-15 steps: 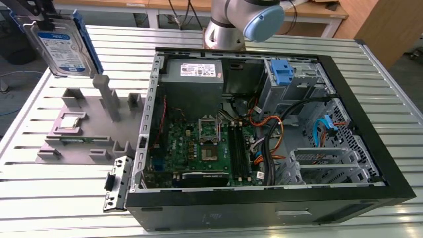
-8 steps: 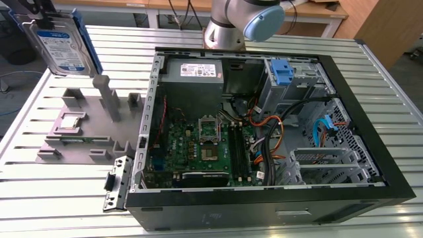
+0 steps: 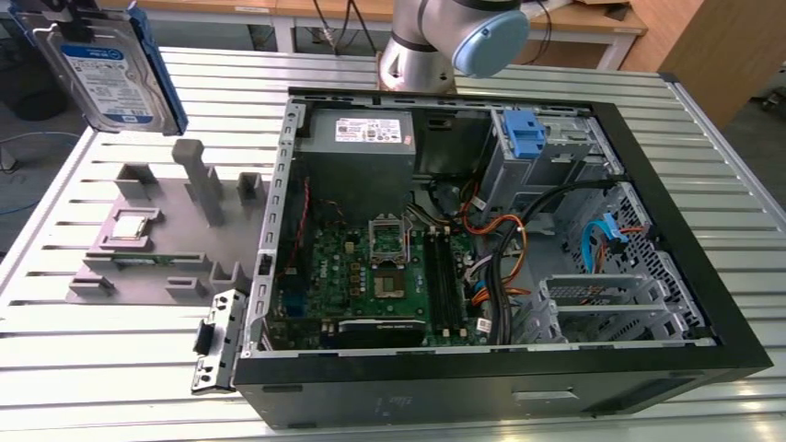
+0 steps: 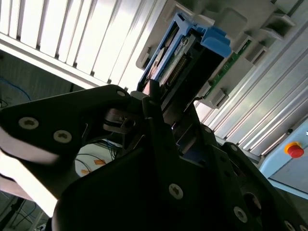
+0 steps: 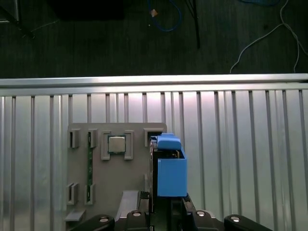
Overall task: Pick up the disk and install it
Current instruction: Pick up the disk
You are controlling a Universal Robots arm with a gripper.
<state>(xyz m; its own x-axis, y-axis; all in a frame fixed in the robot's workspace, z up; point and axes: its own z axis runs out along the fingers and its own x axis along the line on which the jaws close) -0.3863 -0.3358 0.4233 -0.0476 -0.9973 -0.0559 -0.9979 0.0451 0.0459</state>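
The disk [image 3: 110,72] hangs upright in the air above the table's far corner at the exterior view's left, its white and dark blue label facing the camera and the blue carrier around it. My gripper [image 3: 96,20] is shut on its upper end, mostly cut off by the picture edge. In the second wrist view the black fingers [image 4: 150,107] clamp the disk [image 4: 185,57] seen end-on. In the first wrist view the disk [image 5: 169,166] sticks out edge-on from the gripper [image 5: 163,201], above the grey fixture.
An open black computer case [image 3: 491,378] lies on the slatted table, with a grey power-supply box [image 3: 363,133], a motherboard [image 3: 368,276] and a blue latch [image 3: 525,136] at the drive bay. A grey fixture tray [image 3: 160,239] stands left of it, holding a chip [image 5: 116,144]. The table edge [image 5: 144,81] is near.
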